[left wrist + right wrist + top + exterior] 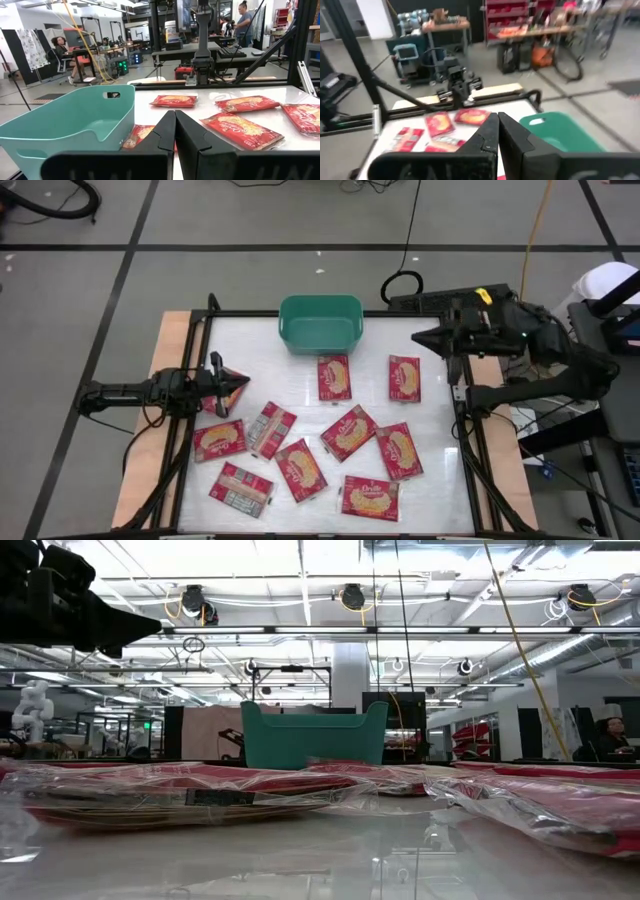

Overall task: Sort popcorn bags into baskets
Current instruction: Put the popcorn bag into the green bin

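At the desk's (300, 350) left edge: left claw (240, 383), fingers pressed together, holding nothing, its tip pointing inward over the white surface just beside the nearest popcorn bag.

Across the middle and near half of the desk: popcorn bags, ten counted in the high view, all lying flat and outside the tub.
- Left cluster: one bag (220, 440) below the left claw; one tilted bag (271, 428) beside it; one showing its grey-white back (242, 488) near the front edge.
- Centre: one bag (301, 469) angled; one (334, 377) just in front of the basket; one (349, 431) tilted; one (371, 497) at the front.
- Right: one upright bag (404, 378); one (399, 450) nearer the front.
- A tenth bag lies partly under the left claw; its outline is mostly hidden.

At the far edge, centre: basket (320, 321), teal-green tub. Contents: none visible from above; the left wrist view also shows its inside bare.

At the right edge, far corner: right claw (425, 337), fingers closed together, empty, held high over the white surface, just beyond the upright bag at the right.

Step in hand, as judged: first pick not yet begun. To do it well, the chosen claw needs to spread its fingers before descending, come down on a bag that lies clear of its neighbours, and catch an edge or crimped end, since the flat, slippery wrappers offer little to pinch. Bags nearest the basket look the shortest carry.
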{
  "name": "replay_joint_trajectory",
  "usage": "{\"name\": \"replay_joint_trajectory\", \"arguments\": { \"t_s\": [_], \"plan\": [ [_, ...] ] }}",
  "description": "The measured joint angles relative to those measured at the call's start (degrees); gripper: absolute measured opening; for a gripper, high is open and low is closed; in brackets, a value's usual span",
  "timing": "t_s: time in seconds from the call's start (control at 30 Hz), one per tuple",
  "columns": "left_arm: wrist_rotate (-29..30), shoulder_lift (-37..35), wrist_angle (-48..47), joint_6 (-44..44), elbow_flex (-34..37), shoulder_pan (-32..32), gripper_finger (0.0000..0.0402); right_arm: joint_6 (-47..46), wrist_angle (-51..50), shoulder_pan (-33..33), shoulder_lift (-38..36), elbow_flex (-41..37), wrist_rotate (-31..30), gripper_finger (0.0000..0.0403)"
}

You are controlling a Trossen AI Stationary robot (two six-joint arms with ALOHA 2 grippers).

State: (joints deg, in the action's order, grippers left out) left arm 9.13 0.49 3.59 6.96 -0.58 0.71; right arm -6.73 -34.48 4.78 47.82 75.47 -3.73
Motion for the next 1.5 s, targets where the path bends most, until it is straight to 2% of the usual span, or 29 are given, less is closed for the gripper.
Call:
{"name": "replay_joint_trajectory", "arguments": {
  "t_s": [0.13, 0.23, 0.37, 0.53, 0.73, 1.13, 1.43, 1.5],
  "plan": [
    [0.0, 0.0, 0.0, 0.1, 0.0, 0.0, 0.001, -6.0, -6.8, 0.0, 7.0, 7.0, 2.0, 0.0],
    [0.0, 0.0, 0.0, 0.0, 0.0, 0.0, 0.001, -17.0, -12.4, 0.1, 11.4, 10.5, 2.4, 0.0],
    [0.0, 0.0, 0.0, 0.0, 0.0, 0.0, 0.001, -31.4, -13.8, 0.9, 14.4, 11.5, 5.0, 0.0],
    [0.0, 0.0, 0.0, 0.1, 0.0, 0.0, 0.001, -31.1, -17.6, 0.4, 18.5, 11.5, 9.5, 0.0],
    [0.0, 0.0, 0.0, 0.1, 0.0, 0.0, 0.001, -30.2, -21.2, 0.3, 21.8, 10.5, 10.0, 0.0],
    [0.0, 0.0, 0.4, -0.4, 0.0, 0.0, 0.001, -35.6, -22.3, 0.5, 22.1, 4.3, 9.9, 0.0],
    [0.0, 0.0, 0.6, 0.0, 0.0, 0.0, 0.001, -43.0, -28.1, 0.8, 22.1, -2.1, 9.9, 0.0],
    [0.0, 0.0, 1.4, -5.3, 0.0, -0.1, 0.001, -43.7, -29.6, 0.8, 22.0, -3.9, 9.9, 0.0]
  ]
}}
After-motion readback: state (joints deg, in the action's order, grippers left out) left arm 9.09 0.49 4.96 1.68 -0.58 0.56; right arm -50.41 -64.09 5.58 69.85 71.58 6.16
